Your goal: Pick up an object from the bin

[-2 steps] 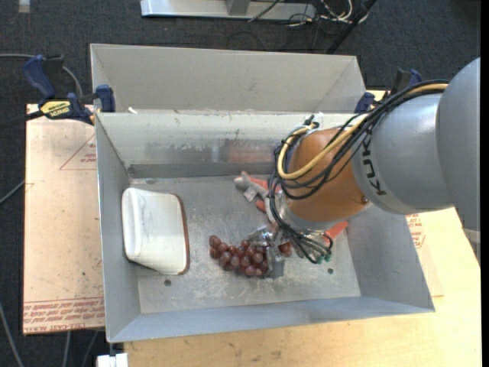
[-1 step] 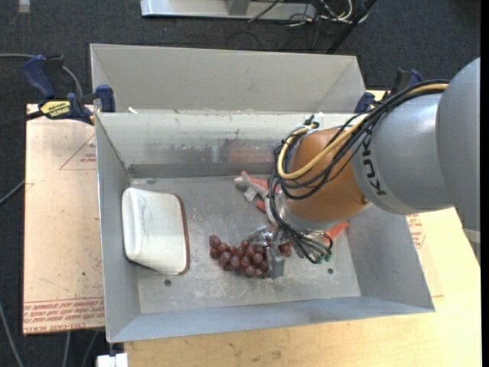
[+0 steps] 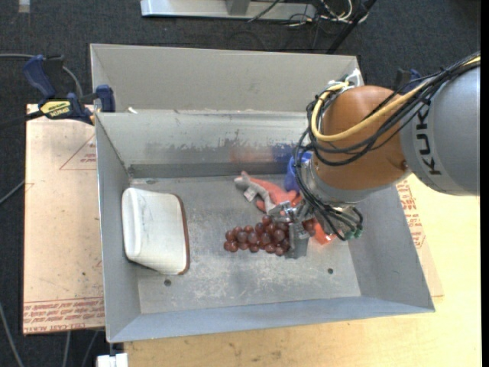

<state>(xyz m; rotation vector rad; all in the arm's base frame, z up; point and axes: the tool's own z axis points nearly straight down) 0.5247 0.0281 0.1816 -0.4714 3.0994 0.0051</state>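
The gripper [image 3: 294, 237] sits low at the right end of 1 bunch of dark red grapes [image 3: 252, 239], which lies near the middle of the bin [image 3: 229, 289] floor. I cannot tell how far the gripper is open or whether it grips anything. Just beyond the grapes lies an orange-and-grey tool [image 3: 263, 191]. 1 white rounded block [image 3: 155, 229] lies well apart at the left.

The grey arm [image 3: 458, 140] reaches in from the right, its wrist bent downward under a rounded orange cover [image 3: 367, 147] looped with black and yellow cables [image 3: 319, 128]. Below it, the claw [image 3: 295, 235] points down, right of centre.
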